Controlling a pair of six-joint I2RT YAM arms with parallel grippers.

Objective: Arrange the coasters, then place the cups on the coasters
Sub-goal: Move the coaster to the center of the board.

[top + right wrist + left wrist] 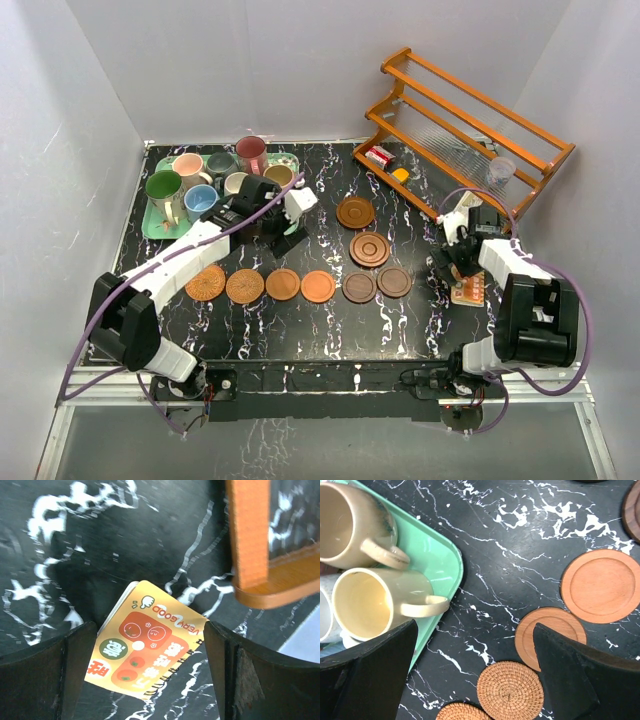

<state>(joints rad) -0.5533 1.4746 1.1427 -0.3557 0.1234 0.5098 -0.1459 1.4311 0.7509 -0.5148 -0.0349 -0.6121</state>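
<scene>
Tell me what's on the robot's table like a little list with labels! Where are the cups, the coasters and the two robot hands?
cups: standing together on the green tray, far left; none on a coaster yet
coasters: six in a row, two more dark ones behind the row's right part
left gripper: open, empty, beside the tray's corner
right gripper: open, empty, over an orange card

The left arm (185, 250) and right arm (500, 257) are alike, with white link covers between chunky black joint housings, purple cables (583, 330) looping alongside, and broad matte black jaws.
</scene>
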